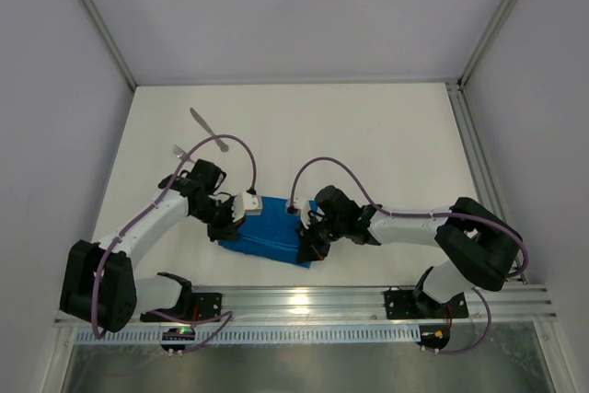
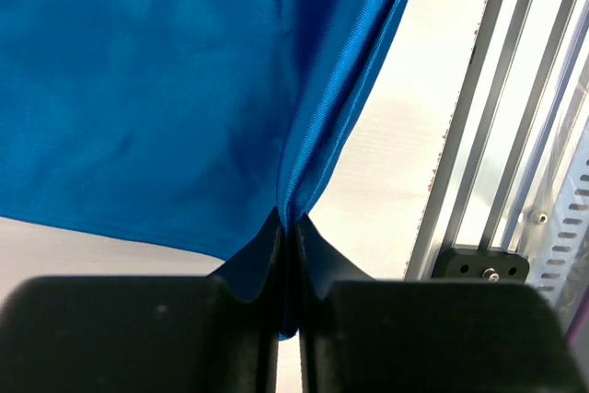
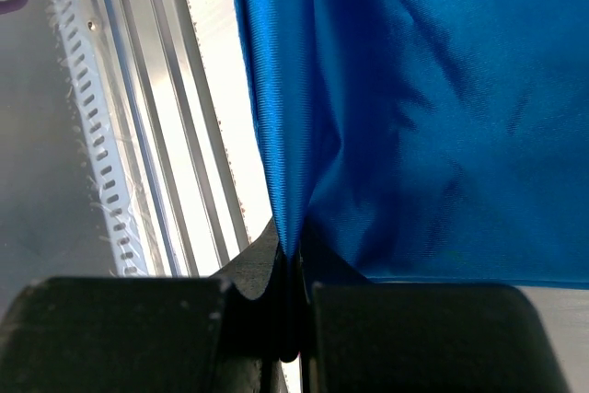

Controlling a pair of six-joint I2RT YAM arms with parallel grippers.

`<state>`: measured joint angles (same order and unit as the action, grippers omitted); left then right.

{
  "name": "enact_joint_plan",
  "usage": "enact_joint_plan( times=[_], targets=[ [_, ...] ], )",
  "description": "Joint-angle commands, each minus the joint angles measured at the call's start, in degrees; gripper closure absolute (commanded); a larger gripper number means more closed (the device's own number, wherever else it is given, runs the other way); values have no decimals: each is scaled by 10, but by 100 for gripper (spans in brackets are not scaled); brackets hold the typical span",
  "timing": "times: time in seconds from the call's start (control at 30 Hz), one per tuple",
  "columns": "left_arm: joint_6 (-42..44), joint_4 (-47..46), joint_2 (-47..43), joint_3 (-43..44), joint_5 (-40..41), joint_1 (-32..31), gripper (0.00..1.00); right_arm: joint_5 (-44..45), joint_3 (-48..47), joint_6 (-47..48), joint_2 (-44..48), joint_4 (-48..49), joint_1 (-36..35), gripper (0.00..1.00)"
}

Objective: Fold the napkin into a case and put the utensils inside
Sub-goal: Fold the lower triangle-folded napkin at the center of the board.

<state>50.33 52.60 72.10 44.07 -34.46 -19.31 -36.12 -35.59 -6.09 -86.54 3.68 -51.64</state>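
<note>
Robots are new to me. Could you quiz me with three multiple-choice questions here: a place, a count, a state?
1. Where is the bright blue shiny cloth napkin? A. far back, left B. near the metal front rail, middle C. far right
2. How many slim silver metal utensils are there? A. one B. two C. four
3. What are the left gripper and right gripper doing? A. both open B. holding utensils C. both shut on the napkin
Answers: B, seen from above; B, a knife and a fork; C, cloth pinched in each wrist view.
</note>
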Motion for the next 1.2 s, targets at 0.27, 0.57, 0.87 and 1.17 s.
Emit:
enact_joint_plan(
  times=[0.27,0.57,0.87,1.17],
  targets=[
    [33,95,-29,9,-40,5,100,-54,-6,-52,39,-9,-16,96],
    [-19,58,74,61,-61,44,100,-17,-25,-31,25,-32,0,52],
    [-16,45,138,81,-61,51,100,23,-41,-16,97,-81,68,50],
    [-37,35,146,86,-68,61,100,121,-112,-81,-33,-14,86,94]
  ],
)
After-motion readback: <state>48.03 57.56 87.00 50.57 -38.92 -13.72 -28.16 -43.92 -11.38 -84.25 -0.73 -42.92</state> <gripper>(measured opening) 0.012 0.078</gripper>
